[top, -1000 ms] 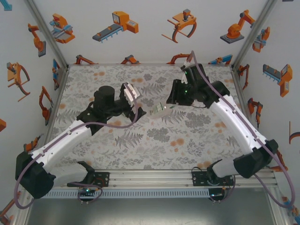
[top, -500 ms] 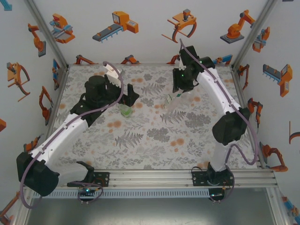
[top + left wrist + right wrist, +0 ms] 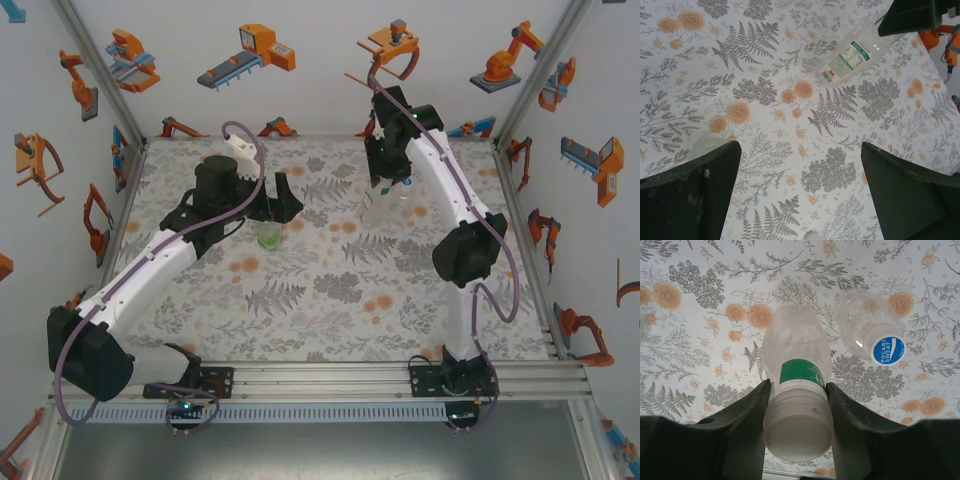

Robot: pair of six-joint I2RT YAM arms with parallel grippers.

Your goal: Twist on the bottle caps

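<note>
Between my right jaws: a clear bottle point(image 3: 796, 342) with green band and white cap point(image 3: 799, 429). Beside them, a second bottle point(image 3: 862, 315), its blue cap point(image 3: 888, 350) white-lettered. Beneath, a white tablecloth point(image 3: 685, 365) of grey ferns and orange flowers.

Glossy clear plastic bottle point(image 3: 796, 337) — matt white cap point(image 3: 799, 429), matt floral table cover point(image 3: 790, 167)

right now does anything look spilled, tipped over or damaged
Nothing stands out. The right fingers grip the labelled bottle near its white cap; the blue-capped bottle stands beside it, apart. No spill shows.
</note>
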